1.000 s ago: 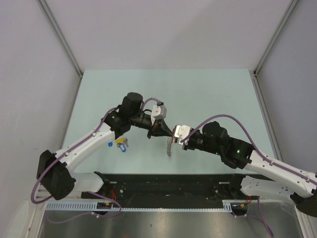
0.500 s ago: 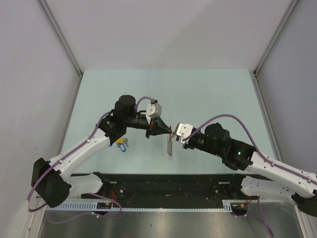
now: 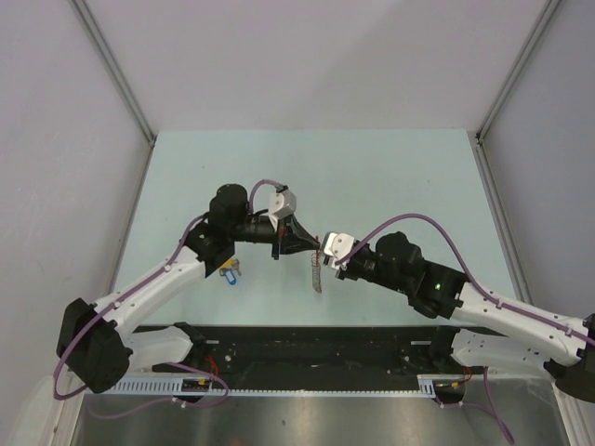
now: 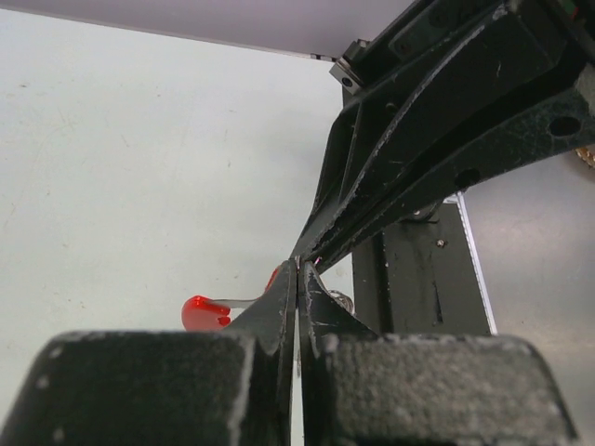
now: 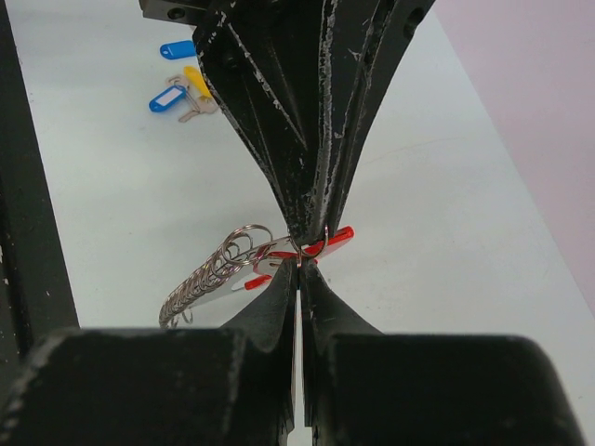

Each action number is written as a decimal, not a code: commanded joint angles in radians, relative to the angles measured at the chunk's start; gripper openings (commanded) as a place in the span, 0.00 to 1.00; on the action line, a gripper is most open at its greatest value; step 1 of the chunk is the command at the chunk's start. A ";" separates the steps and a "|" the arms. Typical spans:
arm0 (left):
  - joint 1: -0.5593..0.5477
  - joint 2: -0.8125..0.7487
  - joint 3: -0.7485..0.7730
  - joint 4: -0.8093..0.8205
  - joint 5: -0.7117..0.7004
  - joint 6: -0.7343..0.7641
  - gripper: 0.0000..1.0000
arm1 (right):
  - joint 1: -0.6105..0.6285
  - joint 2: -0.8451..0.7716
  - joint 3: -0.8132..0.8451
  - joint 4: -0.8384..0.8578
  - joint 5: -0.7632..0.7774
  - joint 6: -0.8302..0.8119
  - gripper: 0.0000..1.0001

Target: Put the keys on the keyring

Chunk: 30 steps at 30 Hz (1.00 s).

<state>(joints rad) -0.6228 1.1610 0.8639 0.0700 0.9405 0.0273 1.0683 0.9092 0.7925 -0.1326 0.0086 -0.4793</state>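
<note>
Both arms are edging slightly leftward, and we are seeing the right gripper (image 5: pixel 297 268) and left gripper (image 4: pixel 297 268) pressed together tip to tip, both pinching the keyring (image 5: pixel 212 279), which is dangling just beneath them. Well behind the left gripper's tips, the keys (image 5: pixel 181 88) are lying on the table (image 3: pixel 390 177).

Over the pale green tabletop (image 3: pixel 390 177), the left gripper (image 3: pixel 310 245) and right gripper (image 3: pixel 323 253) meet tip to tip, the red-and-grey chain-like keyring (image 3: pixel 317 271) hanging beneath, the plastic-headed metal keys (image 3: pixel 228 271) lying leftward.
</note>
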 commanded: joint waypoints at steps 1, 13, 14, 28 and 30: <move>0.009 -0.049 -0.032 0.189 -0.048 -0.098 0.00 | 0.022 0.010 -0.032 0.114 -0.009 0.022 0.00; -0.005 -0.124 -0.167 0.415 -0.178 -0.225 0.00 | 0.030 0.030 -0.090 0.304 0.031 0.038 0.00; -0.006 -0.124 -0.175 0.438 -0.181 -0.233 0.00 | 0.030 0.028 -0.090 0.306 0.033 0.033 0.00; -0.005 -0.106 0.030 -0.053 -0.138 0.121 0.38 | -0.008 -0.049 -0.007 0.087 0.028 -0.077 0.00; -0.002 -0.087 0.088 -0.155 -0.120 0.216 0.40 | -0.010 -0.052 0.010 0.053 0.024 -0.084 0.00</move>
<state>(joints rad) -0.6262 1.0634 0.8303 0.1528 0.7895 0.0242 1.0645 0.8822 0.7197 -0.0177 0.0475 -0.5255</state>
